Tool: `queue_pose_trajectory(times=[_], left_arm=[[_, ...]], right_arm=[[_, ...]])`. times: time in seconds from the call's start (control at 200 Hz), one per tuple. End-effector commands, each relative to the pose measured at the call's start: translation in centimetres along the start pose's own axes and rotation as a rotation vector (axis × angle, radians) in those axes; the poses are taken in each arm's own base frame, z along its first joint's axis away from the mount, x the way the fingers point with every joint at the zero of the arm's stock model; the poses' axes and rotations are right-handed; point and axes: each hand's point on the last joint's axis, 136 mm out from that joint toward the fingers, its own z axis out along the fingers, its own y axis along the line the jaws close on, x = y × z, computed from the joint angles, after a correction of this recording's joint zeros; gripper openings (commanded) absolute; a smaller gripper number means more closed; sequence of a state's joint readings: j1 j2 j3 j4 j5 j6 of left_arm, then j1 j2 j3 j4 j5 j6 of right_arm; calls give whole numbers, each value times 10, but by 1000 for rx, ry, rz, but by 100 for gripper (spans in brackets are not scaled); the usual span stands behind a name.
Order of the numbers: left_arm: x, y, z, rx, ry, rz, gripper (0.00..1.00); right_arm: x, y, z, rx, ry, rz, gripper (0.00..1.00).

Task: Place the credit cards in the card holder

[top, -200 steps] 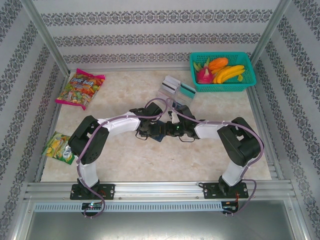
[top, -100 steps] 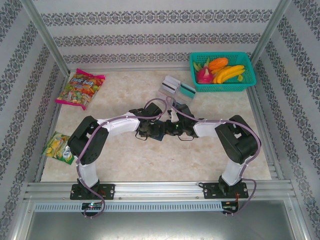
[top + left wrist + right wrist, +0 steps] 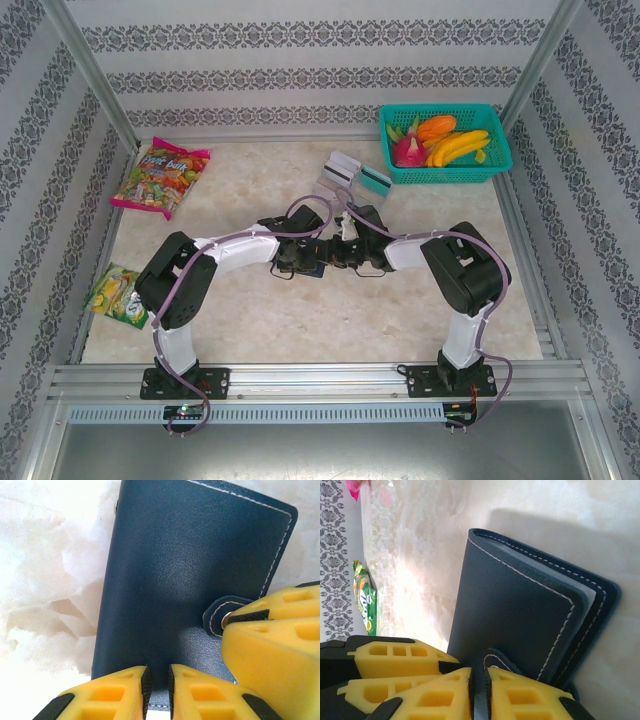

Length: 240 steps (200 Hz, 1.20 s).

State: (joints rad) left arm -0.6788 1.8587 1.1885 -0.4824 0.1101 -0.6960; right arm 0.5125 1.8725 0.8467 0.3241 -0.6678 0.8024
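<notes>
Mid-table, the folded card holder (image 3: pixel 190 570) lies flat on the table (image 3: pixel 250 190). Left jaws are nearly together, over its cover. Right jaws are nipped onto its snap tab (image 3: pixel 492 660). The credit cards (image 3: pixel 350 175) sit stacked just beside the basket (image 3: pixel 445 172).

Left arm (image 3: pixel 235 247) and right arm (image 3: pixel 418 254) fold inward, wrists meeting in the middle. Left pincer (image 3: pixel 157 672) is pinched almost closed over the card holder (image 3: pixel 190 570); right pincer (image 3: pixel 479 676) grips it, fingertips crowding together.
</notes>
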Motion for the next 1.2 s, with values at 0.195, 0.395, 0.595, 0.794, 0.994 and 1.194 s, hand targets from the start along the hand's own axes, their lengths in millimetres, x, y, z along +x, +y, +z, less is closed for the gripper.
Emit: queue_pose_trajectory(times=[0.195, 0.395, 0.595, 0.794, 0.994, 1.194], left_arm=[[40, 1, 32, 20, 133, 34, 21], [41, -2, 33, 43, 137, 39, 20], [44, -5, 33, 81, 132, 40, 19], [51, -8, 40, 126, 150, 33, 19], [54, -5, 40, 156, 151, 20, 18], [50, -1, 32, 170, 139, 20, 17]], right_arm=[[7, -14, 18, 192, 69, 73, 15], [18, -23, 26, 326, 118, 79, 15], [23, -28, 31, 444, 161, 81, 13], [27, -34, 39, 527, 218, 99, 12], [30, -43, 44, 574, 228, 126, 10], [29, -40, 55, 587, 237, 121, 10]])
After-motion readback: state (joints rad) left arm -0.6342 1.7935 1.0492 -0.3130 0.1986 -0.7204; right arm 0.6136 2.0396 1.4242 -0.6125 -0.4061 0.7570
